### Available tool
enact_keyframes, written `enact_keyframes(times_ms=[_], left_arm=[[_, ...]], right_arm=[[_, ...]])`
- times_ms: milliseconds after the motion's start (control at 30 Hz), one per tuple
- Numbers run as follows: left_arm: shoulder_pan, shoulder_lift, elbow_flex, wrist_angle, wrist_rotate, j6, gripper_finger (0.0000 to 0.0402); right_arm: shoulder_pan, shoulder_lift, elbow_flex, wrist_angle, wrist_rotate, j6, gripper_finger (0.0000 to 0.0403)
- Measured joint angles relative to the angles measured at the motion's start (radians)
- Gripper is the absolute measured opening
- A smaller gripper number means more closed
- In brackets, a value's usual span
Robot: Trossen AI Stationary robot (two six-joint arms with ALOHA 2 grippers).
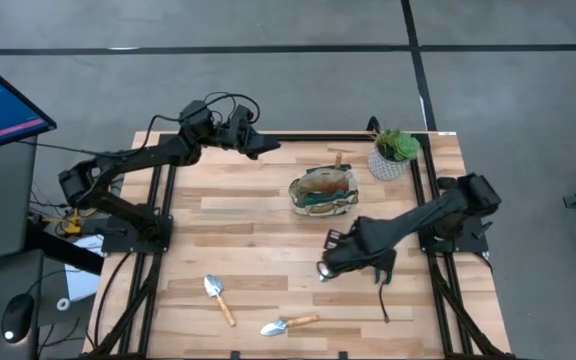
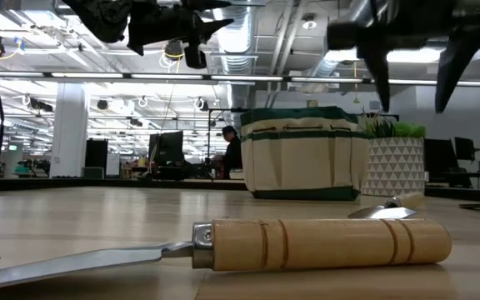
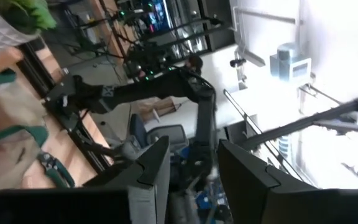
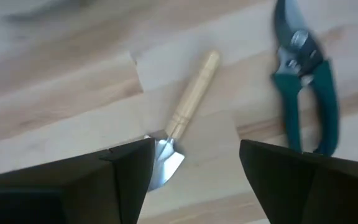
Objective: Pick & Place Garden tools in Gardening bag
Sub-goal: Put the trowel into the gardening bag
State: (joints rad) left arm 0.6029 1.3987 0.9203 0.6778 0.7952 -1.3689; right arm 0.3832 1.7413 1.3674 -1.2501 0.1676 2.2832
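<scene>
High view covers the whole table (image 1: 268, 215): the gardening bag (image 1: 323, 191) stands near the far edge, with the potted plant (image 1: 393, 153) just beside it toward the right arm's side. Two trowels lie well apart from the bag near the front edge: the first trowel (image 1: 219, 298) and the second trowel (image 1: 288, 324). The pruning shears (image 1: 382, 290) lie on the table in front of the bag, partly hidden under the right arm in this view. The right wrist view shows what the high view hides: the shears (image 4: 306, 106) with dark green handles lie flat on the wood beside a trowel (image 4: 179, 134), which is partly covered by one finger of the right gripper (image 4: 194, 165). That gripper is released, its fingers spread and empty. In the high view the right arm reaches from its base toward the table's middle, with the right gripper (image 1: 324, 268) in front of the bag. The left gripper (image 1: 266, 146) is raised behind the bag near the far edge; the left wrist view shows its fingers (image 3: 154, 171) parted and holding nothing. The low view adds a person in the room behind the bag (image 2: 305, 152).
</scene>
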Motion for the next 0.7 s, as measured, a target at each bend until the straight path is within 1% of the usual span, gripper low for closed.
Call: enact_keyframes(times_ms=[100,233,433,633,700], left_arm=[[0.000,-0.021,0.000,0.006,0.006,0.000,0.0108],[0.012,-0.054,0.000,0.003,0.019,0.000,0.0108],[0.045,-0.108,0.000,0.005,0.036,0.000,0.0108],[0.068,-0.145,0.000,0.001,0.042,0.001,0.0108],[0.068,-0.151,0.000,-0.001,0.041,0.002,0.0108]], right_arm=[[-0.024,0.063,0.000,0.006,-0.041,-0.001,0.0230],[-0.061,0.114,-0.001,-0.014,-0.093,-0.002,0.0230],[-0.099,0.130,-0.023,0.061,-0.092,-0.012,0.0230],[-0.094,0.129,-0.100,0.095,-0.120,0.019,0.0230],[-0.094,0.128,-0.124,0.135,-0.122,0.019,0.0230]])
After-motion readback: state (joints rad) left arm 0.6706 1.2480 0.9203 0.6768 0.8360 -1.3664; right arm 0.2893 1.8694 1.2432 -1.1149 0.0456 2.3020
